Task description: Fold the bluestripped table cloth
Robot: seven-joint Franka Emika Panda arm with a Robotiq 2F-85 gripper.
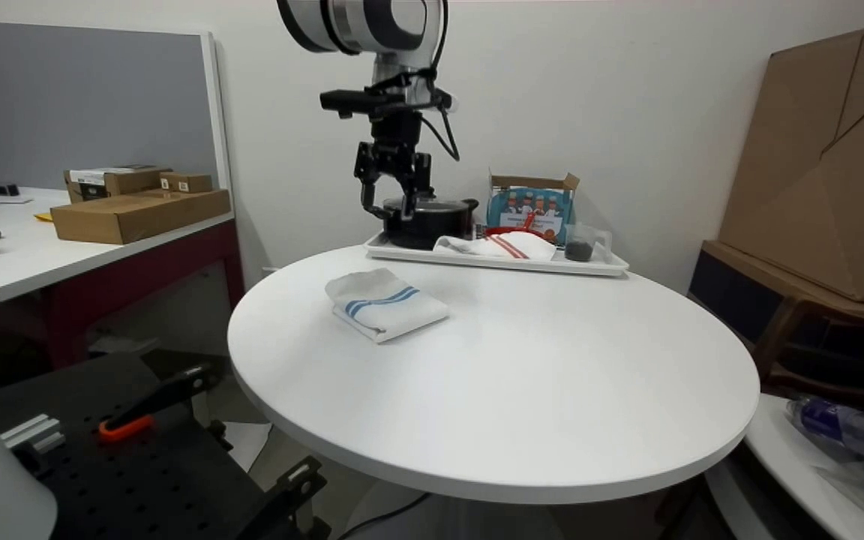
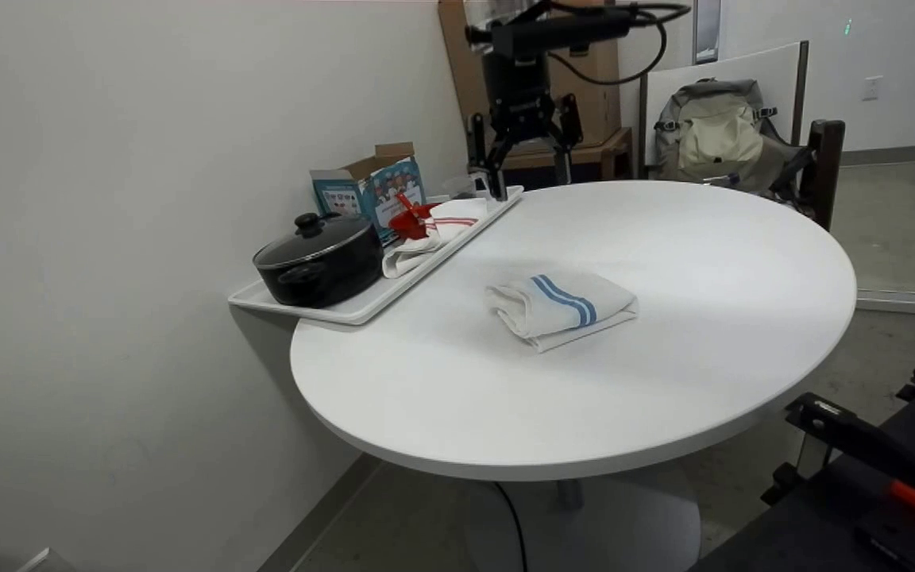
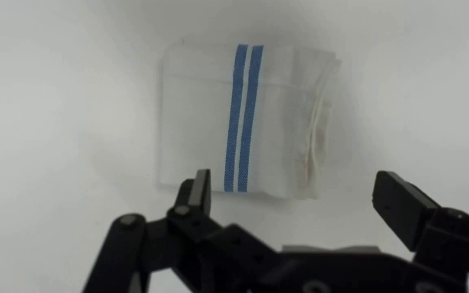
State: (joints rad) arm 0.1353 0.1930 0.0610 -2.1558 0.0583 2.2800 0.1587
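The white table cloth with two blue stripes lies folded into a small layered rectangle. It shows in both exterior views (image 1: 402,315) (image 2: 537,314) and in the wrist view (image 3: 198,118), where its uneven open fold edges face right. It rests on the round white table (image 1: 567,375). My gripper shows in both exterior views (image 1: 387,211) (image 2: 530,187), raised above the table and apart from the cloth. In the wrist view the gripper (image 3: 291,179) has its fingers wide apart with nothing between them. The left finger overlaps the cloth's near edge in that picture. The cloth's underside is hidden.
A white tray (image 1: 608,268) stands along the wall edge of the table. It holds a black lidded pot (image 2: 318,270), a red-striped cloth (image 2: 457,218), a red utensil (image 2: 410,222), a blue picture box (image 1: 529,206) and a clear cup with dark contents (image 1: 580,246).
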